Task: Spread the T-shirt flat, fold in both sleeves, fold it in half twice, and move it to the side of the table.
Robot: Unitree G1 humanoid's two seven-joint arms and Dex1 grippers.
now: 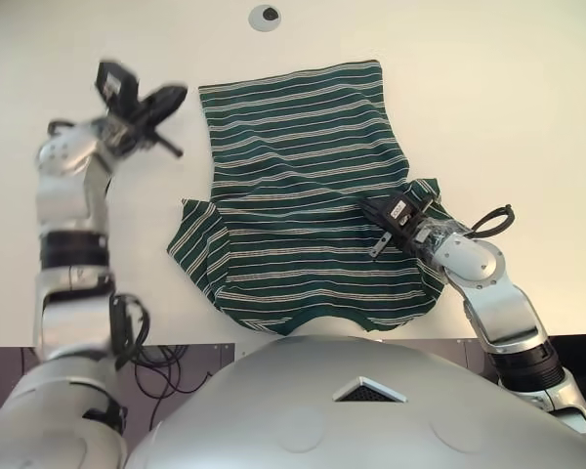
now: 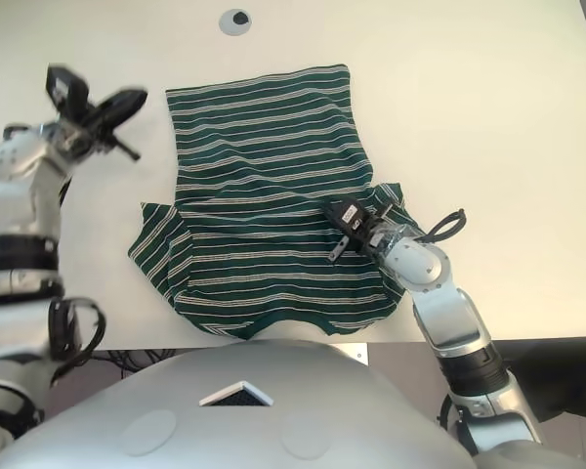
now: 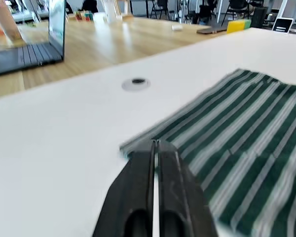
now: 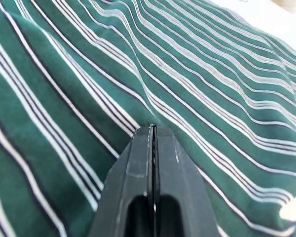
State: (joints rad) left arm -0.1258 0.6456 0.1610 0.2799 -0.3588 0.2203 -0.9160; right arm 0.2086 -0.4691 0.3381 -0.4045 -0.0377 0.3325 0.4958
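Soft, light striped T-shirt (image 1: 303,176), laid mid-table (image 1: 527,98), is best pinched at sleeve edges/hem corners; left gripper (image 3: 154,144) beside it & right gripper (image 4: 152,129) over its right sleeve are seen closed, w/ fabric held only in the right.

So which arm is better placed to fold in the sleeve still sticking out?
Probably left: that sleeve lies on its side, while the right gripper rests at the T-shirt's opposite edge.
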